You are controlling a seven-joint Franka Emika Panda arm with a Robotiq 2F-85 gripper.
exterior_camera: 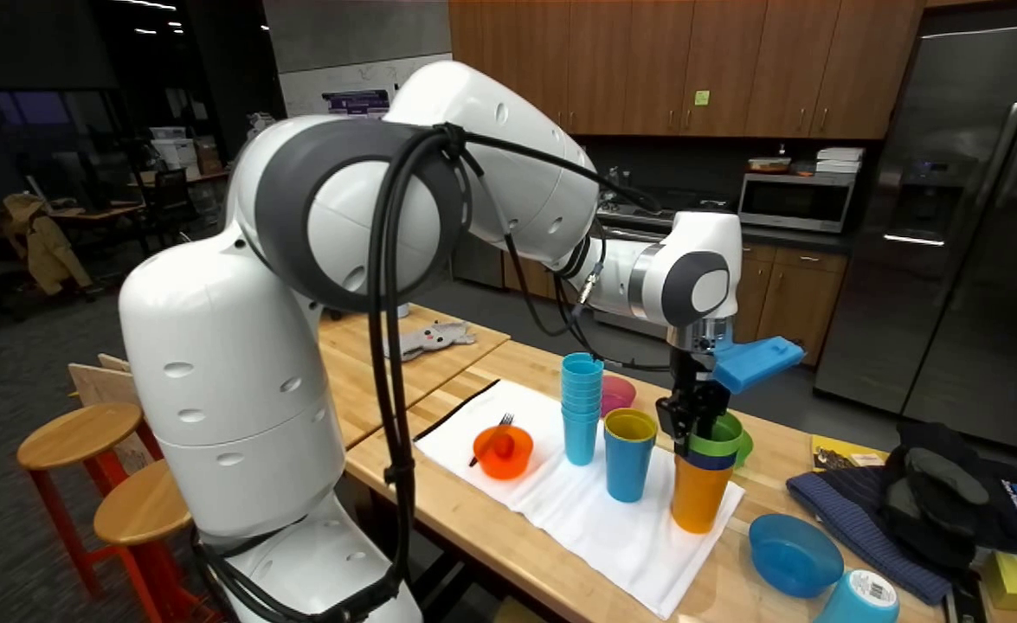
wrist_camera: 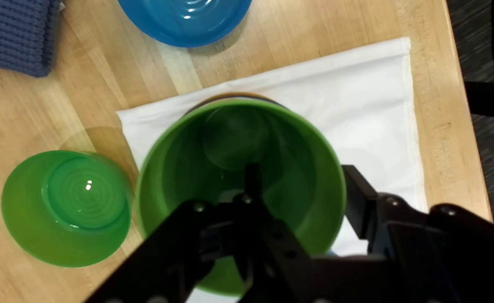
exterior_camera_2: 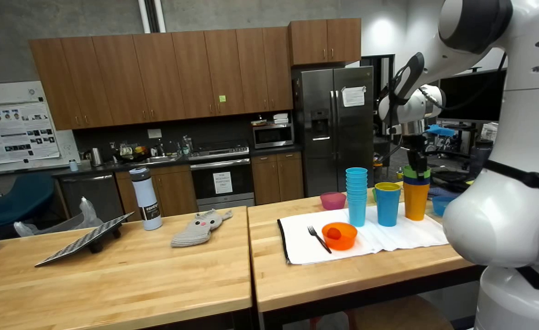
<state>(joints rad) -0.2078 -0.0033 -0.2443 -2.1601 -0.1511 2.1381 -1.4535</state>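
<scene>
While its jaws stand apart, the tool (wrist_camera: 303, 181) straddles the rim of the green cup (wrist_camera: 217, 168)

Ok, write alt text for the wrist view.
An open gripper straddles the rim of a stacked green cup, one finger inside, one outside, over a white cloth on a wooden table. A green bowl sits at left; a blue bowl is cut off above.
</scene>
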